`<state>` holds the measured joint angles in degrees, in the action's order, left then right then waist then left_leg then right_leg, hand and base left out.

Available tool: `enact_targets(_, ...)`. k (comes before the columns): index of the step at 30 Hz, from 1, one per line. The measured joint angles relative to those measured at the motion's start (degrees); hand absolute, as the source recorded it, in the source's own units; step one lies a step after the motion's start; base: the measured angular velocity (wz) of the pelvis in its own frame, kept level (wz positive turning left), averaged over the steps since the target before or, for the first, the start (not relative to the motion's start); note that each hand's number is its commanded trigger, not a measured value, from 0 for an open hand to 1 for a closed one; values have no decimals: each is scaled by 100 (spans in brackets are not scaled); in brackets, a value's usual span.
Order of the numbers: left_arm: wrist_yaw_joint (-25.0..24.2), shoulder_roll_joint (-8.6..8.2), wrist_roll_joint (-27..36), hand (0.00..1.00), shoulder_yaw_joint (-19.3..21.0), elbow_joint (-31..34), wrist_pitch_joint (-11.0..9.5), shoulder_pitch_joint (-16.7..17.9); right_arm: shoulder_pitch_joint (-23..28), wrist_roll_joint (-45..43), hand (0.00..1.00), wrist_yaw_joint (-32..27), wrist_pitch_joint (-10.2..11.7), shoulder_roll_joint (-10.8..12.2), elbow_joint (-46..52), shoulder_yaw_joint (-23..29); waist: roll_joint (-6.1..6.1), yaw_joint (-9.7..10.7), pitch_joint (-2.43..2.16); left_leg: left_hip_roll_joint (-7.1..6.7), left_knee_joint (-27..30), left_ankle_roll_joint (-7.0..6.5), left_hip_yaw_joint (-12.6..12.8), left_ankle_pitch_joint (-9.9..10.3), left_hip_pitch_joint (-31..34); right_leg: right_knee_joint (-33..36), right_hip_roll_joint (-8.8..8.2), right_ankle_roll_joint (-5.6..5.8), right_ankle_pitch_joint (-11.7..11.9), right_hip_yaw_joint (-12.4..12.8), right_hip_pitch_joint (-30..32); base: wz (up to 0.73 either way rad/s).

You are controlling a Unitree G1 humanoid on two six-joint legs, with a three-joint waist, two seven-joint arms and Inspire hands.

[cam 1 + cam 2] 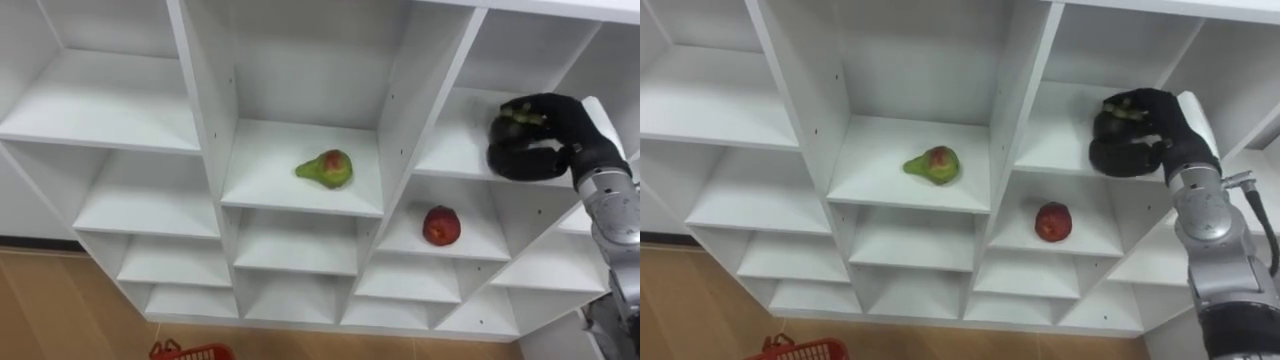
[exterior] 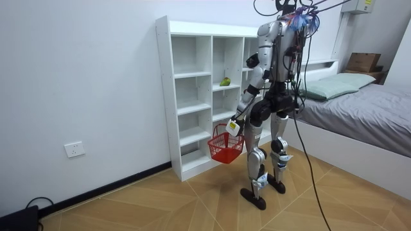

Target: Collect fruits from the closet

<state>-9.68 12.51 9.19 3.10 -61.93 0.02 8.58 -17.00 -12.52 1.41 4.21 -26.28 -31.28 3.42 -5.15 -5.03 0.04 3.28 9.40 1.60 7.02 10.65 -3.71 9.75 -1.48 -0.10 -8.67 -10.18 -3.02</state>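
In the white closet (image 1: 205,120), a green and red pear (image 1: 326,168) lies on the middle shelf. A red apple (image 1: 441,225) sits one shelf lower, in the column to the right. My right hand (image 1: 535,140) reaches into the compartment above the apple, its fingers curled round a small dark green fruit (image 1: 522,115) just over the shelf board. In the room view I stand facing the closet (image 2: 192,96). My left hand (image 2: 234,125) hangs low at my side, shut on the handle of a red basket (image 2: 226,144). The basket's rim (image 1: 190,351) peeks in at the bottom edge.
The other closet compartments hold nothing. A bed (image 2: 359,109) with a green pillow stands close behind me at the room view's right. Wooden floor (image 2: 160,205) stretches to the room view's left, along a white wall with a socket (image 2: 75,149).
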Motion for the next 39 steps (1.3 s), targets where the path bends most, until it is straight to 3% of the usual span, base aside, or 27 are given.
enact_targets(16,2,1,0,100,-4,-3,-1,-23,-18,-121,100,1,-18,2,-2,-32,-12,-9,26,0,-17,1,-4,1,2,-5,-2,1,0,-14,4,0)
enact_targets(27,-1,1,15,100,-7,7,-1,-45,13,-50,100,64,-65,21,78,-66,-44,18,10,-1,-6,0,-2,1,-8,-7,-2,1,0,3,14,0)
enact_targets(32,-5,39,-38,100,-111,31,-8,-58,290,-115,100,50,-232,25,569,-100,-63,36,-5,0,5,1,0,1,-11,-7,-3,0,0,1,14,0)
enact_targets(39,-57,38,-130,100,-136,168,-56,-129,1178,-204,100,310,-246,152,2108,-122,21,150,23,3,12,0,33,0,110,21,0,-4,3,48,164,-2)
